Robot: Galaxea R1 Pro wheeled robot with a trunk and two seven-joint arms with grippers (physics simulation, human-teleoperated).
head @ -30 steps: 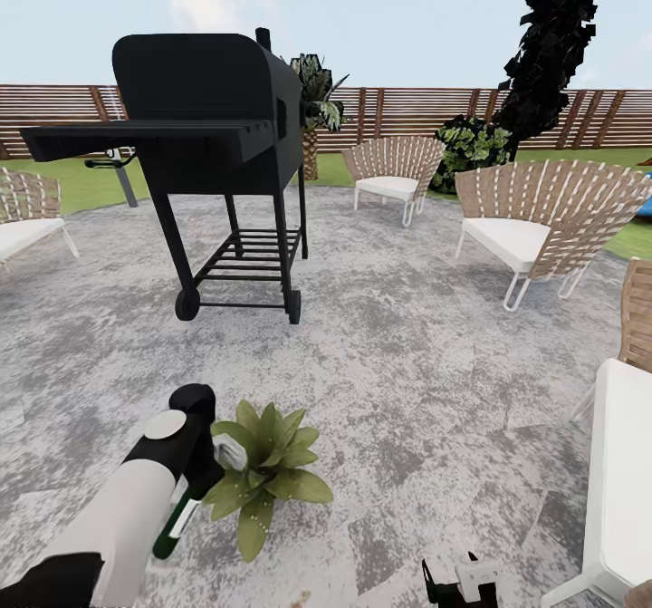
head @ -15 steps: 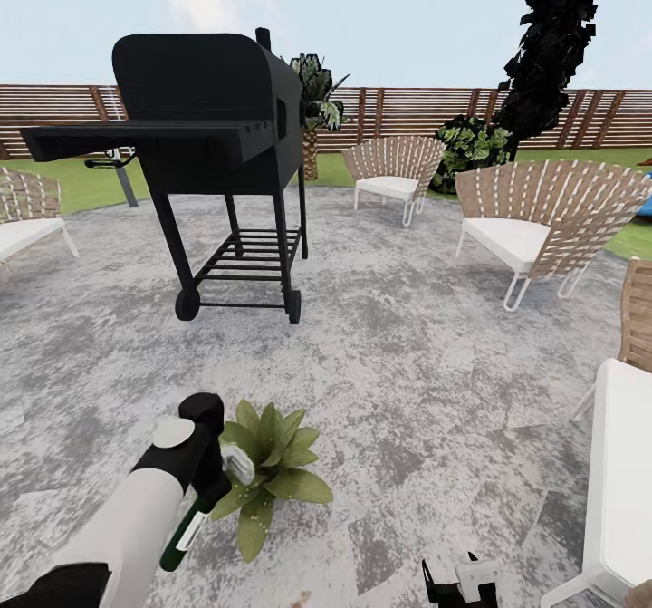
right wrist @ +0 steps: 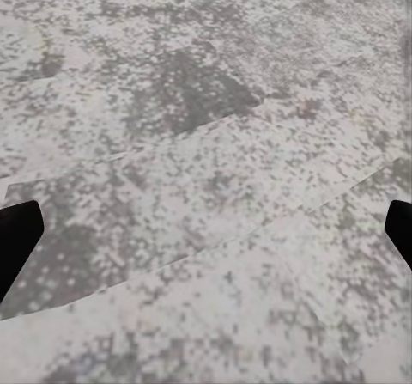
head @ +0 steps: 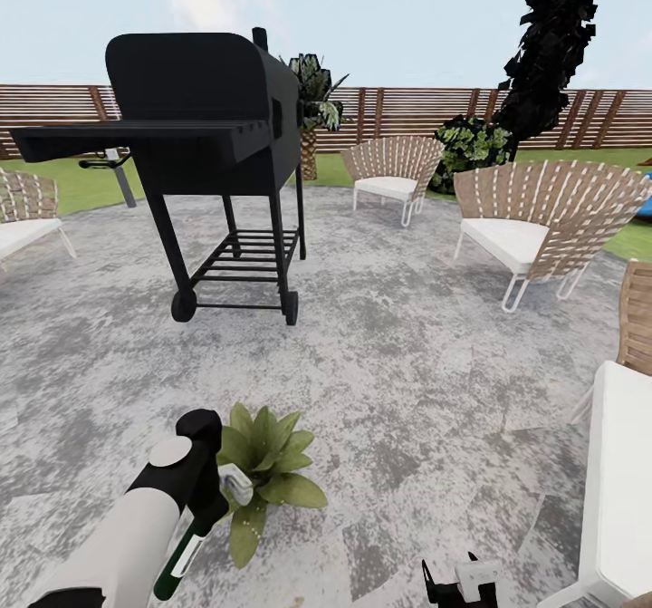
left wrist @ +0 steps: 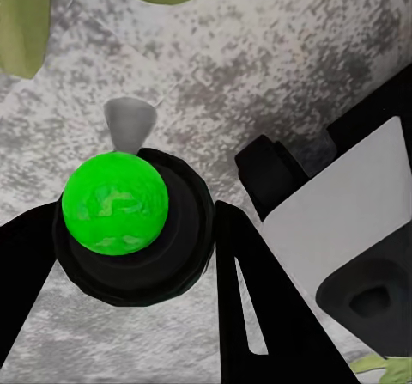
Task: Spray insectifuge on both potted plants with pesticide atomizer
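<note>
The pesticide atomizer (head: 178, 555) hangs just beside a potted plant (head: 263, 470) on the grey patio (head: 407, 363), well short of the black grill (head: 204, 128) and wicker chairs (head: 534, 218). The left gripper (head: 210, 497) is clamped around its dark top; the right gripper (right wrist: 206, 229) is spread wide, holding nothing.

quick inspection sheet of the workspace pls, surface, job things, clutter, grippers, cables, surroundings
surface: grey mottled paved patio.
job's things: pesticide atomizer held in the left gripper, right beside one potted plant; its pot is hidden by leaves.
clutter: nothing seen on the paving near the plant.
grippers: left gripper shut on the atomizer; right gripper open over bare paving, holding nothing.
cables: nothing seen.
surroundings: black grill, wicker chairs, white bench edge, slatted fence, lawn behind.
</note>
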